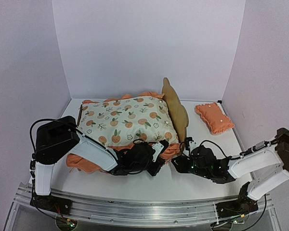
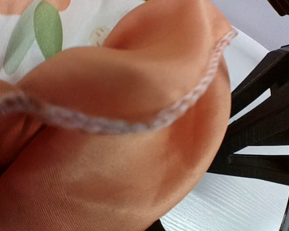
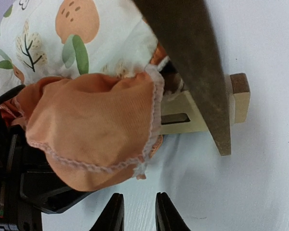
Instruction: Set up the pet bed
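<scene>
The pet bed [image 1: 176, 110] lies on the white table with its scalloped plywood headboard on the right. An orange-print mattress pad [image 1: 127, 118] covers it. In the right wrist view the bed's headboard [image 3: 185, 53] and a slotted frame corner [image 3: 195, 115] show beside the pad's orange ruffle [image 3: 94, 130]. My left gripper [image 1: 156, 153] is at the pad's near right corner, shut on the ruffle [image 2: 120, 159], which hides its jaws in its own wrist view. My right gripper [image 3: 138, 211] hovers low over the table just short of the ruffle, fingers apart and holding nothing.
A small orange pillow [image 1: 214, 117] lies on the table to the right of the headboard. White walls enclose the table on three sides. The right arm [image 2: 265, 125] is close beside the left gripper at the bed's near right corner.
</scene>
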